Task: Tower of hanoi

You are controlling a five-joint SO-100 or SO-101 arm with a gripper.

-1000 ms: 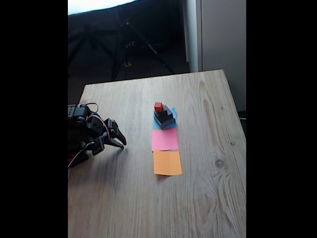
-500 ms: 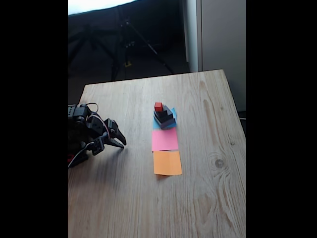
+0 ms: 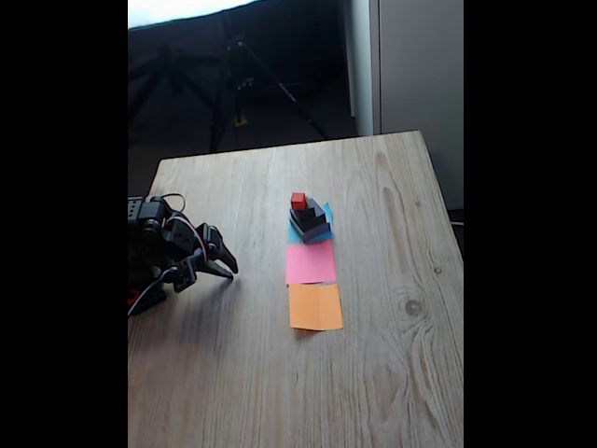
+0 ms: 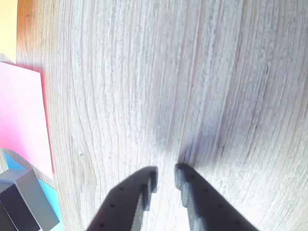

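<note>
The tower of hanoi [image 3: 309,218] stands stacked on a blue paper square [image 3: 324,230] near the table's middle: a flat grey block at the bottom, black blocks above, a red cube [image 3: 298,201] on top. The wrist view catches a corner of the grey block [image 4: 34,201] at the lower left. My gripper [image 3: 227,267] rests low over the wood at the left, well apart from the stack. Its fingers [image 4: 144,185] are drawn together to a narrow slit, shut with nothing between them; the gripper [image 4: 166,174] points at bare wood.
A pink paper square [image 3: 310,262] and an orange one [image 3: 315,306] lie in a row in front of the blue one on the wooden table [image 3: 392,355]. Behind the far edge stand tripod legs [image 3: 252,75] and a grey cabinet [image 3: 415,65].
</note>
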